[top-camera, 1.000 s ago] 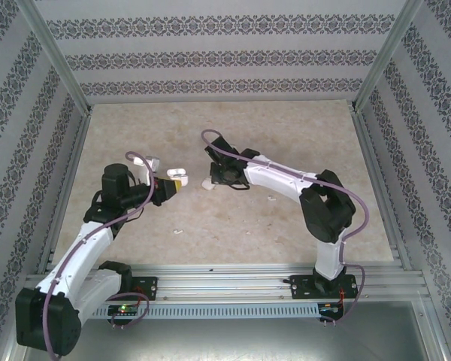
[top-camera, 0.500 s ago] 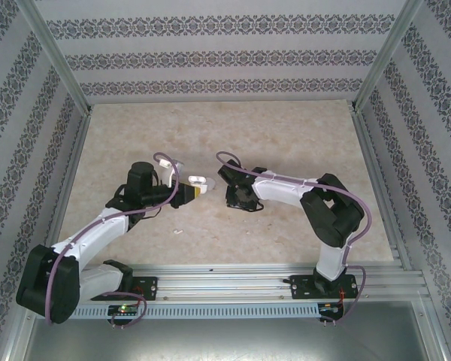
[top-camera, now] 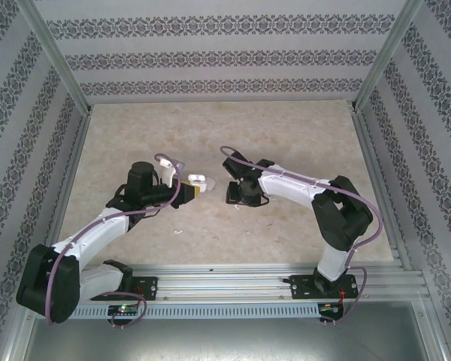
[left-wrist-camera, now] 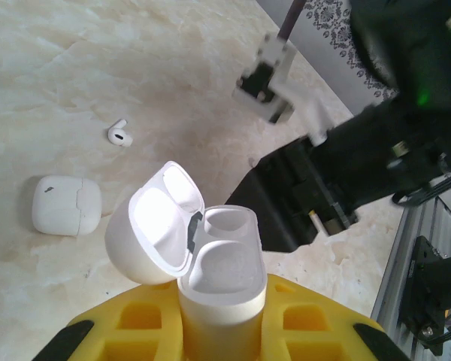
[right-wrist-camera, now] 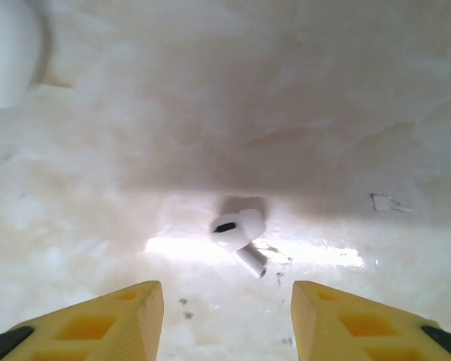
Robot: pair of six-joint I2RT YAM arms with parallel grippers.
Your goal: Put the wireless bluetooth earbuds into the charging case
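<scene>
My left gripper [left-wrist-camera: 222,320] is shut on the white charging case [left-wrist-camera: 224,259], held upright between its yellow fingers [left-wrist-camera: 131,320]. The lid hangs open to the left and both wells look empty. In the top view the charging case [top-camera: 196,180] is just left of my right gripper [top-camera: 238,197]. The right gripper [right-wrist-camera: 225,316] stands open, low over the table. One of the white wireless bluetooth earbuds [right-wrist-camera: 239,232] lies on the table just ahead of its fingertips, in line with the gap and touching neither pad. Another earbud [left-wrist-camera: 120,134] lies farther off.
A second white case [left-wrist-camera: 65,204], closed, lies on the table left of the held one. A rounded white shape [right-wrist-camera: 7,53] fills the right wrist view's top left corner. A tiny white bit [top-camera: 177,231] lies near the front. Patterned walls and metal posts [top-camera: 60,68] ring the beige table [top-camera: 286,135].
The right gripper has gone from shut to open while shifting right and toward the near edge. The left arm swung right with the case, then stayed still.
</scene>
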